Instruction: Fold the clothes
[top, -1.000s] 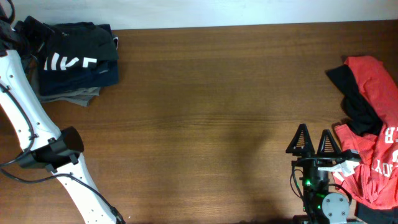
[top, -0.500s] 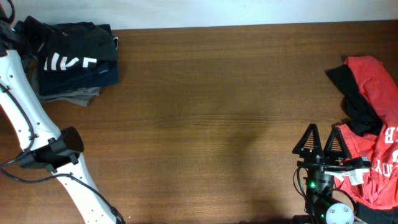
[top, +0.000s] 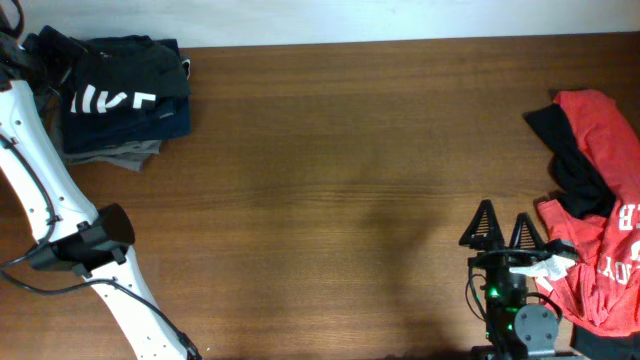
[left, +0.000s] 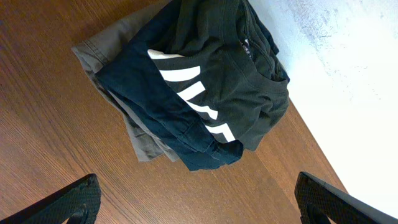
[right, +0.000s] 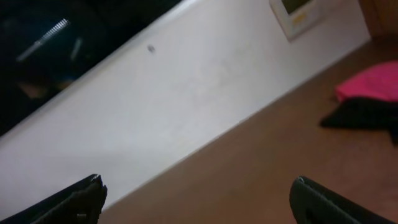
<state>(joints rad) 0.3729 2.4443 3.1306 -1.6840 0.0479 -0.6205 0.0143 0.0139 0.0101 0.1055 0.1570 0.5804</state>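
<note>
At the table's far-left corner: a folded stack (top: 115, 95) of clothes lies on the wooden table (top: 330, 170), well apart from the loose heap at the right edge.
Left gripper (left: 202, 202): mine, hanging above that stack with its fingers spread wide and nothing between them. In the wrist view only the two black tips show, at the bottom corners.
Stack relative to left gripper: straight below it and not touched; bare wood lies between the tips.
Right gripper (top: 503, 228): mine, near the front edge, fingers spread wide and empty.
Red T-shirt (top: 605, 130) relative to right gripper: crumpled just beside it, on its right. The nearest fold lies close to the right finger, but I cannot tell whether they touch.
Black garment (top: 572, 170): draped across the red T-shirt, farther back than the right gripper.
Count, stack: three layers show. A charcoal T-shirt (left: 236, 68) with white block letters lies on top, a navy garment (left: 155, 106) under it, and a grey-brown garment (left: 143, 146) at the bottom.
Count, heap: one red T-shirt with white letters, one black garment.
Count, grippers: two, both spread.
Right wrist view: blurred, showing a pale wall (right: 186, 93), wood, and red and black cloth far off to the right.
</note>
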